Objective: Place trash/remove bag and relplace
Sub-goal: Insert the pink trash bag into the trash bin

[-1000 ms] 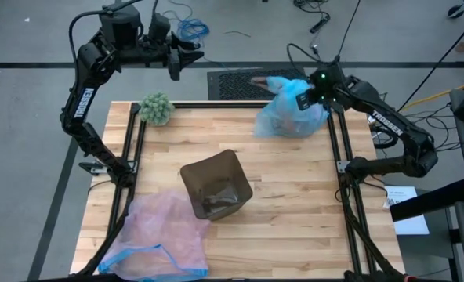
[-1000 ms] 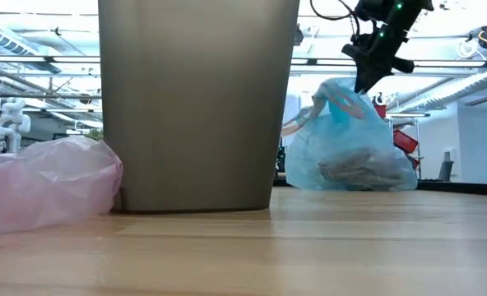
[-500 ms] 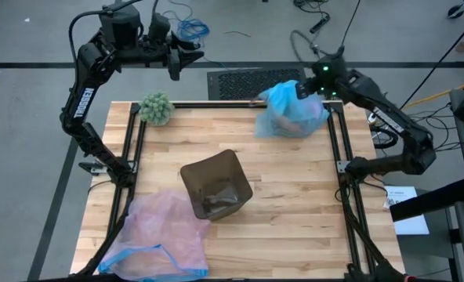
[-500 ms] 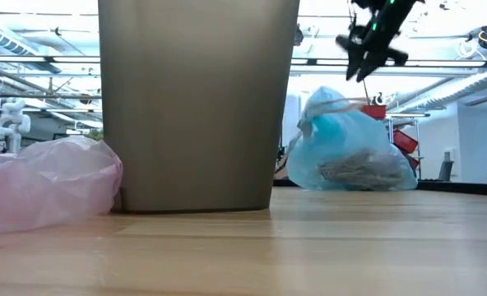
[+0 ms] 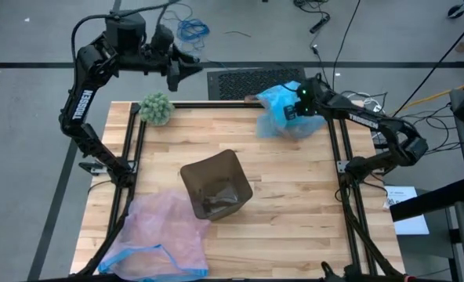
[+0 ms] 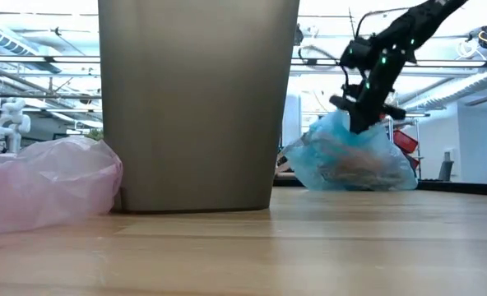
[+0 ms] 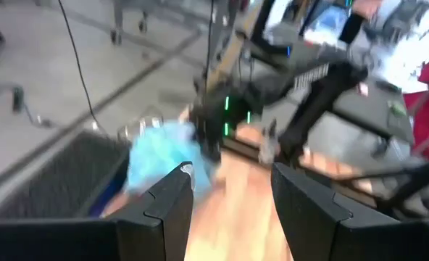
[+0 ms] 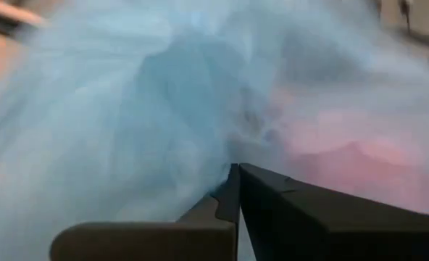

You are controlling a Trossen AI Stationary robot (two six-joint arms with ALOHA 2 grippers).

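A: Where's the blue bag now?

B: At the far right corner of the bench, slumped on the wood with brownish trash showing through the plastic in the low view. The right gripper is right down on its top.

A: That's new, isn't it? A second ago we had that gripper at the bag's upper edge, then half a second ago it had lifted clear above it.

B: Yes, and now it has dropped back into the plastic. The right wrist view shows its fingers pressed together, with blue film bunched right against them. We'd say they've shut on a fold of the bag, though we can't see the fold between the tips.

A: And the bag looks flatter than before.

B: It does, squashed under the gripper. We read that as a re-grip: the earlier hold let go, and this is a second try at catching the bag's top.

A: The left side?

B: The left gripper is starting to move beyond the far left edge of the bench, fingers spread, holding nothing. The brown bin stands mid-bench without a liner, and the pink bag lies at the near left, untouched.

A: So removal is nearly done; the replacing hasn't started.
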